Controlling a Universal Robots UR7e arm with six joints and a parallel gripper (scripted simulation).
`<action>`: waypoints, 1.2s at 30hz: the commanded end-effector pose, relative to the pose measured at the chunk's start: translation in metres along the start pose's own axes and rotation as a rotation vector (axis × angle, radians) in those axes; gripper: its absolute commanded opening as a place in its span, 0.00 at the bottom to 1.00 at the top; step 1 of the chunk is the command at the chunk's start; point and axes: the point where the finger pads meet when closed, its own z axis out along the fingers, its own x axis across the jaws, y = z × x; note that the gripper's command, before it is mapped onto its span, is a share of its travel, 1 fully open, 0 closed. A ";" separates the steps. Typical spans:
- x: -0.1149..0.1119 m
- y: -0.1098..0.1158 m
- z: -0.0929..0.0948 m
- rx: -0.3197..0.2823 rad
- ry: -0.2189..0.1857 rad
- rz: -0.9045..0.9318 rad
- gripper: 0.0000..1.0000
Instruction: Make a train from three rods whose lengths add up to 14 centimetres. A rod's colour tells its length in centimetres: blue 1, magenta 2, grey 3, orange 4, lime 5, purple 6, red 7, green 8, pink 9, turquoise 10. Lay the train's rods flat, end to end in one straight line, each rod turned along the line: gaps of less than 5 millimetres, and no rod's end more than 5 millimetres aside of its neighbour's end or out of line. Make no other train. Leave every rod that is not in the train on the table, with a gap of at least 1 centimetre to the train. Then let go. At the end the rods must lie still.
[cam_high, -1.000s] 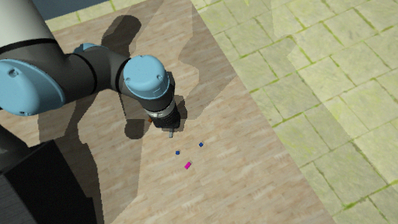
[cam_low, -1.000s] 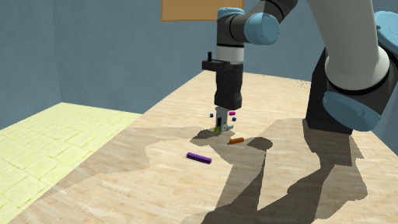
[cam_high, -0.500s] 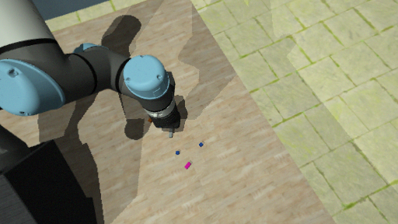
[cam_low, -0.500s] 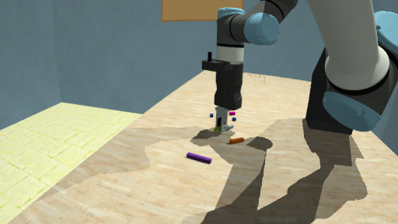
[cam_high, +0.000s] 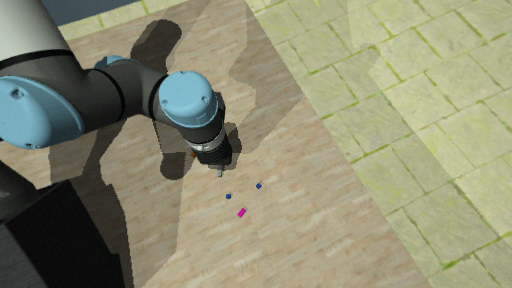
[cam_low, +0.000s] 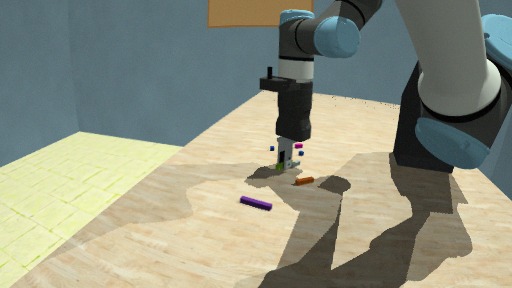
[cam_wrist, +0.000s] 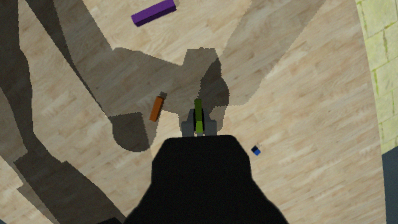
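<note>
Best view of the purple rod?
The exterior view: the purple rod lies whole and unobstructed there, side and end visible. Wrist has it near the top edge, also uncovered. Top doesn't show it.

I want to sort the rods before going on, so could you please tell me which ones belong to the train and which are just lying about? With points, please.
Train:
- purple (cam_low: 256, 203) (cam_wrist: 154, 13)
- lime (cam_low: 279, 166) (cam_wrist: 198, 107), in the jaws
- grey (cam_high: 219, 173) (cam_low: 296, 163)

Lying about:
- orange (cam_high: 193, 154) (cam_low: 304, 181) (cam_wrist: 156, 109)
- magenta (cam_high: 242, 212) (cam_low: 298, 146)
- one blue (cam_high: 258, 185) (cam_low: 272, 148) (cam_wrist: 256, 150)
- other blue (cam_high: 228, 196) (cam_low: 301, 153)
</note>
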 end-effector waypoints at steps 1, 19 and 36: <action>0.001 0.000 0.000 0.000 0.001 0.000 0.24; 0.001 0.000 0.000 0.000 0.001 -0.001 0.24; 0.001 0.000 0.003 0.000 0.001 -0.001 0.24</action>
